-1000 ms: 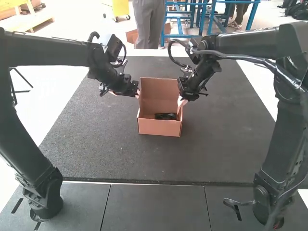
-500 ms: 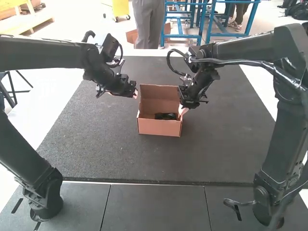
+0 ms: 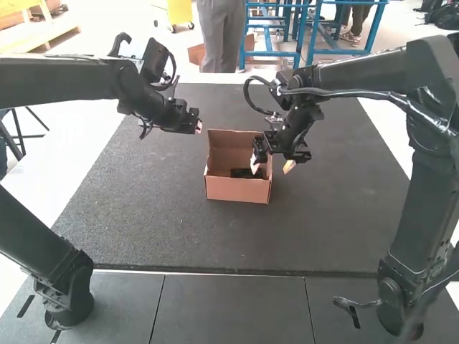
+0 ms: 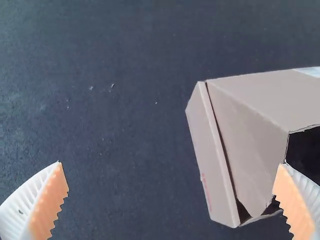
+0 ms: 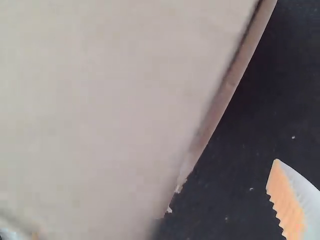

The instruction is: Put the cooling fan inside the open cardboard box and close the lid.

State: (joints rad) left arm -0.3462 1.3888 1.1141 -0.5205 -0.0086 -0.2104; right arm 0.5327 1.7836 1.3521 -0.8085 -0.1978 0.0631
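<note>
An open cardboard box [image 3: 237, 188] stands in the middle of the black mat, its back flap [image 3: 231, 141] upright. The black cooling fan [image 3: 245, 173] lies inside on the bottom. My left gripper [image 3: 192, 126] hovers open just off the box's back-left corner, touching nothing; the left wrist view shows that corner [image 4: 240, 150] between the spread fingers [image 4: 42, 205]. My right gripper [image 3: 272, 160] is open and straddles the box's right wall, one finger inside and one outside. That wall [image 5: 110, 110] sits close beside an orange-padded finger [image 5: 290, 200] in the right wrist view.
The black mat [image 3: 143, 208] stretches wide on every side of the box. Its front seam and the arm bases lie near the view's lower edge.
The left gripper has drawn up and to the left, away from the box's back corner. The right gripper has opened and dropped over the right wall. The back flap now stands lower.
</note>
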